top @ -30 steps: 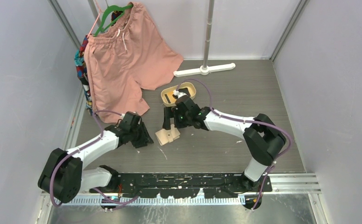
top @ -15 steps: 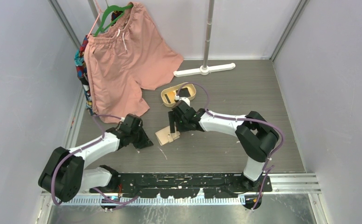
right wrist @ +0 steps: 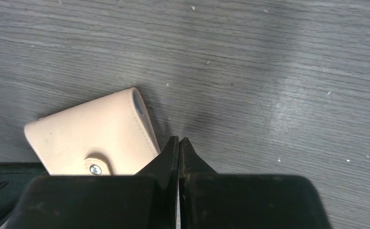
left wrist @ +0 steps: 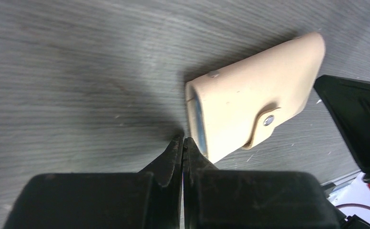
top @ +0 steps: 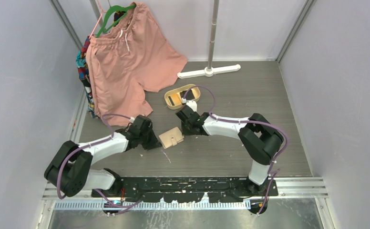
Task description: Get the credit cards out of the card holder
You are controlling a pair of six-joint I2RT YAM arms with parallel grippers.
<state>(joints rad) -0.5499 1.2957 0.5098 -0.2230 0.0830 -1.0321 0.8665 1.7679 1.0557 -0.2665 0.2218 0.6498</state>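
Beige and folded shut, the card holder lay flat on the grey tabletop. Your left tool was closed on nothing, its tips just beside one end of the holder. Your right tool was closed and empty too, just beside the opposite end.

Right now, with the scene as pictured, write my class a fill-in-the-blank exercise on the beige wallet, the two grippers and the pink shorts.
The small beige leather-like card holder lies on the grey wood-grain table with its snap tab ____. It sits ____ the black left gripper and the black right gripper. Both grippers' jaws are ____, holding nothing. The pink fabric shorts hang from a ____ plastic hanger.
Missing words: fastened; between; shut; green.
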